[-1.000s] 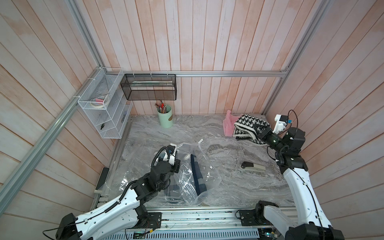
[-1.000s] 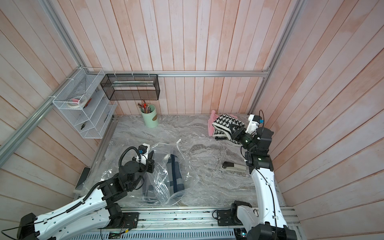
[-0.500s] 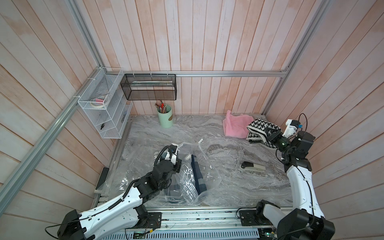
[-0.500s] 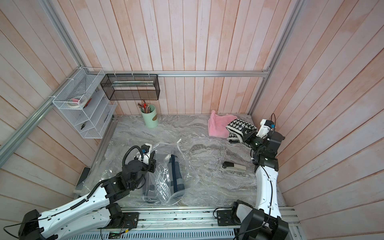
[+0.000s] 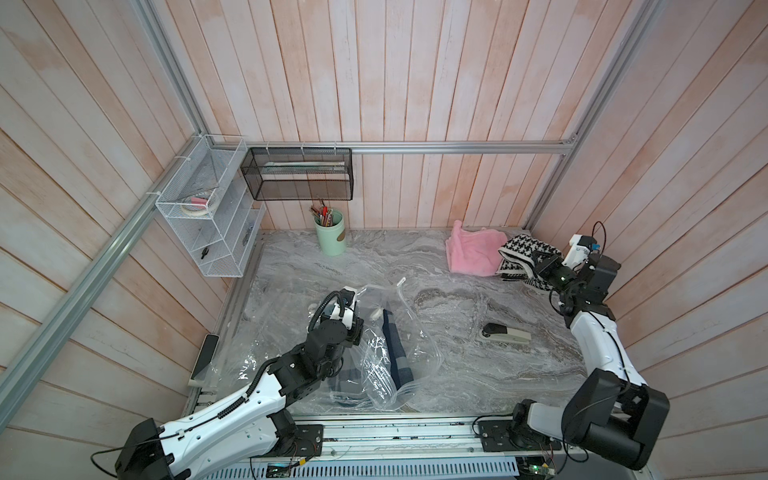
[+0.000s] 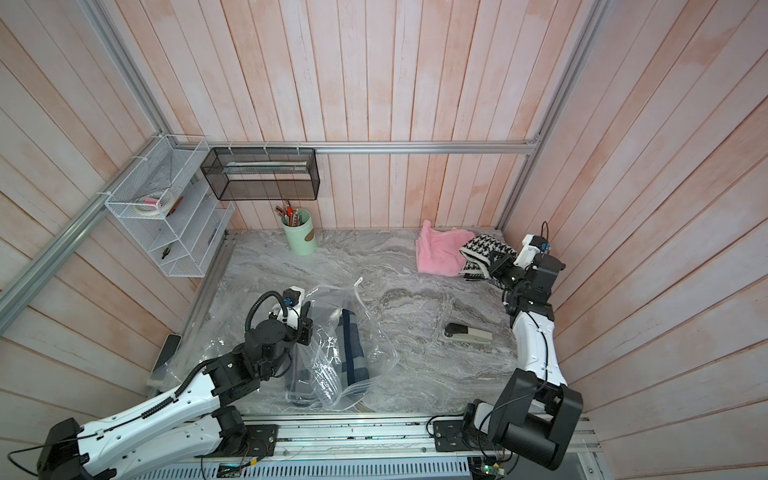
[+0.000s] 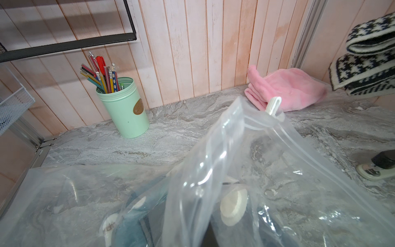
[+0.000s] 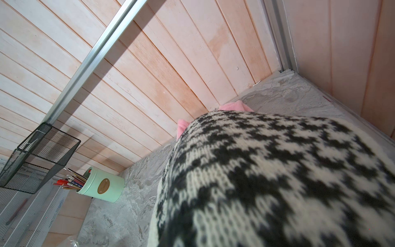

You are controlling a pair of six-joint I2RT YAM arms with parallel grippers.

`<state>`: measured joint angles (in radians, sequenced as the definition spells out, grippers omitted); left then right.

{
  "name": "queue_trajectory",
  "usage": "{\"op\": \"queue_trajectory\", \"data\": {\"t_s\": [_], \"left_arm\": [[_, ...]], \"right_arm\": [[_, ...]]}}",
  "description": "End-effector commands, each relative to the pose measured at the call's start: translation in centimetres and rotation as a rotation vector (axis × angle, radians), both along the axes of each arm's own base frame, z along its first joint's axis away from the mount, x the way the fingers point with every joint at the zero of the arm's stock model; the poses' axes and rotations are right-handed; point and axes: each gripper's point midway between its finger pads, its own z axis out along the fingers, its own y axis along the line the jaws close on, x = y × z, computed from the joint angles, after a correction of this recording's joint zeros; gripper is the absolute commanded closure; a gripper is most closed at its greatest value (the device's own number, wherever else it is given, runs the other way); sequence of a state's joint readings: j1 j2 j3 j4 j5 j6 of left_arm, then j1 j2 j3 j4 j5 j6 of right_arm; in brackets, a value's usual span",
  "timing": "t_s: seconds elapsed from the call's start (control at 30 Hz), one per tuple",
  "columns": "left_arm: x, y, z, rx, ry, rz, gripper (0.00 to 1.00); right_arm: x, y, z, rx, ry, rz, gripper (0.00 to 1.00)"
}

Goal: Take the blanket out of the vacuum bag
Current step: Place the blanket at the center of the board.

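Item 1, navy blanket [image 5: 397,353]: I logged it as not yet out, lying inside the vacuum bag [image 5: 419,332] at the near left of the table, folded long, axis running near to far

Item 2, left gripper [image 5: 356,332]: clamped on the bag's film just left of the blanket; I judged this arm much the nearer

Item 3, right gripper [image 5: 540,266]: well apart at the far right, pinched on the houndstooth knit [image 5: 523,249] beside the pink towel [image 5: 473,253]

Note: the bag's zip edge with its white slider [image 7: 273,104] faced far-right; I reckoned the blanket would leave that way
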<state>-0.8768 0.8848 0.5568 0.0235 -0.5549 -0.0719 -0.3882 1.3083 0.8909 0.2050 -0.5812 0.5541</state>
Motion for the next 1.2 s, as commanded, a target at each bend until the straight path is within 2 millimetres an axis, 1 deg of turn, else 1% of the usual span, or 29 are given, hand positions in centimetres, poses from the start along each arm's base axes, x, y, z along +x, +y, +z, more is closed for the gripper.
{"op": "queue_trajectory", "data": {"t_s": [0.0,0.07,0.13,0.27,0.4,0.5,0.6,0.7,0.83,0.87,0.9,1.0,1.1,1.17], "left_arm": [[0.3,0.2,-0.1,0.005,-0.009,0.008,1.00],[0.5,0.3,-0.3,0.001,-0.007,0.007,1.00],[0.6,0.2,-0.5,-0.005,-0.003,0.007,1.00],[0.7,0.0,-0.6,-0.011,0.001,0.003,1.00],[0.8,-0.2,-0.7,-0.007,0.003,-0.003,1.00],[0.9,-0.2,-0.6,-0.010,0.002,-0.002,1.00],[0.8,-0.2,-0.6,-0.015,0.000,-0.003,1.00],[0.7,-0.2,-0.6,-0.017,0.001,-0.009,1.00],[0.6,-0.2,-0.7,-0.019,0.002,-0.014,1.00],[0.6,-0.2,-0.7,-0.021,0.000,-0.015,1.00],[0.6,-0.2,-0.6,-0.024,-0.002,-0.017,1.00],[0.4,-0.1,-0.1,-0.037,-0.012,-0.023,1.00],[0.2,0.1,0.4,-0.047,-0.021,-0.023,1.00],[0.1,0.2,0.5,-0.050,-0.023,-0.023,1.00]], "right_arm": [[1.1,0.1,3.5,-0.014,-0.143,0.033,1.00],[1.4,0.1,2.5,-0.006,-0.137,0.041,1.00],[1.4,0.3,0.9,0.014,-0.111,0.048,1.00],[-0.2,0.9,-3.6,0.067,-0.055,0.033,1.00],[-1.4,1.2,-8.4,0.116,0.041,0.010,1.00],[-2.2,1.4,-11.2,0.154,0.120,-0.005,1.00],[-3.0,1.0,-13.7,0.144,0.212,-0.046,1.00],[-3.9,0.3,-15.7,0.111,0.294,-0.090,1.00],[-4.9,-0.6,-17.8,0.062,0.386,-0.137,1.00],[-5.1,-0.7,-18.4,0.052,0.410,-0.138,0.99],[-5.3,-0.7,-19.0,0.041,0.434,-0.131,0.89],[-5.7,-0.8,-20.4,0.028,0.487,-0.125,0.69],[-5.8,-0.9,-20.9,0.034,0.515,-0.128,0.48],[-6.2,-1.4,-21.3,0.023,0.566,-0.150,0.37]]}}
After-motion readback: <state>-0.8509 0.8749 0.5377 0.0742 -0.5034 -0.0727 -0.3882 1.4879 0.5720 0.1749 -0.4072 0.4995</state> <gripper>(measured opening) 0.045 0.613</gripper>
